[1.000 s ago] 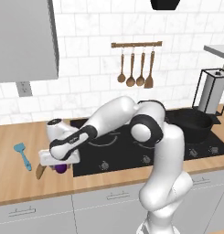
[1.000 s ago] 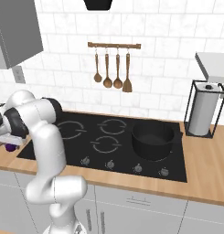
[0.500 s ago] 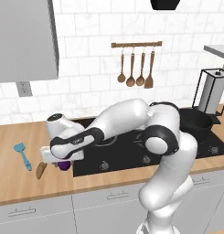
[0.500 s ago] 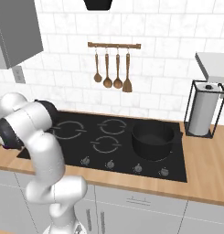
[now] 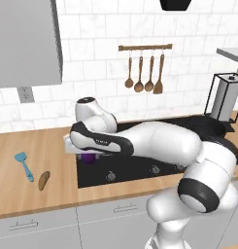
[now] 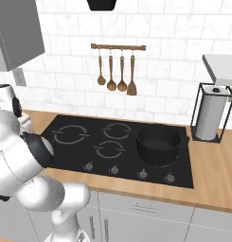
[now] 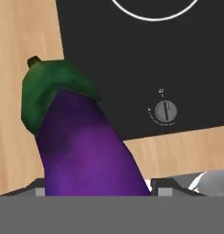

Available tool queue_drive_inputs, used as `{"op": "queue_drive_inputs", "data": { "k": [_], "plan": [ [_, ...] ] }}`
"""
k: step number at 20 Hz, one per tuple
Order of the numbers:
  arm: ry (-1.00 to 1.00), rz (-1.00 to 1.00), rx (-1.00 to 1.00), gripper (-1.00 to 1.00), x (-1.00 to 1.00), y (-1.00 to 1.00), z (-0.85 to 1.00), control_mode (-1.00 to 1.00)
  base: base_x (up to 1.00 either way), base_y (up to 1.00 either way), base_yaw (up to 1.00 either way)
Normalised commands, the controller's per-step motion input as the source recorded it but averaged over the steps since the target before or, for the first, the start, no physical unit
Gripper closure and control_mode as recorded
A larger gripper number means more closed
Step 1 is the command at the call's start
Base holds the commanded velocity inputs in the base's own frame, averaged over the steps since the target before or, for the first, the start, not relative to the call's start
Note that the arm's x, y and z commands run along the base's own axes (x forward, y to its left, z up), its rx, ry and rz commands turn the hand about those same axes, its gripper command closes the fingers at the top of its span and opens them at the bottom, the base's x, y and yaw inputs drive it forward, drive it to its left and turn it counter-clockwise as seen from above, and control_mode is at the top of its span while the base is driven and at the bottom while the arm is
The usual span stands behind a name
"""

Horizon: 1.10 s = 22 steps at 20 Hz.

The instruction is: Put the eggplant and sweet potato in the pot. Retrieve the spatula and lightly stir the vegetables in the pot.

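In the left base view, the arm is stretched low to the left over the front left corner of the black cooktop (image 5: 140, 168). The claw (image 5: 89, 156) is seen beneath the white hand, and a patch of the purple eggplant (image 5: 88, 157) shows directly below it, at the cooktop's left edge. The sweet potato (image 5: 43, 180) lies on the wooden tabletop (image 5: 38, 146) at about 8 o'clock from the claw, and the light-blue spatula (image 5: 24, 164) lies just beside it at 10 o'clock, blade away from the robot. The pot (image 5: 208, 127) is partly seen at the far right of the cooktop, well apart from the claw. Brown wooden utensils (image 5: 145, 75) hang on a wall rail.

In the right base view, the pot (image 6: 158, 144) stands on the right burner, and a paper towel roll (image 6: 209, 118) in a wire holder stands at 2 o'clock from it on the tabletop (image 6: 214, 170).

In the hand view, the eggplant (image 7: 83, 146) is seen between the two finger tips (image 7: 33, 188), its green stem cap toward 11 o'clock, over the seam of tabletop (image 7: 22, 55) and cooktop (image 7: 145, 59). The claw (image 7: 97, 189) is clamped on the eggplant. A cooktop knob (image 7: 165, 111) lies at 2 o'clock from the eggplant.
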Motion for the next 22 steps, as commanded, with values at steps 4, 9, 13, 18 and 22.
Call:
{"op": "queue_drive_inputs", "data": {
  "k": [4, 9, 13, 18, 22],
  "plan": [
    [0.00, -0.04, 0.02, 1.00, 0.00, -1.00, 0.59, -1.00, 0.00, 0.00, 0.00],
    [0.00, -0.10, 0.00, 1.00, 0.00, -1.00, 0.42, -1.00, 0.00, 0.00, 0.00],
    [0.00, -0.13, 0.00, 1.00, 0.14, -1.00, 0.38, -1.00, 0.00, 0.00, 0.00],
    [0.00, -0.12, 0.00, 1.00, 0.24, -1.00, 0.32, -1.00, 0.00, 0.00, 0.00],
    [0.01, -0.11, 0.00, 1.00, 0.33, -1.00, 0.24, -1.00, 0.00, 0.00, 0.00]
  ]
}}
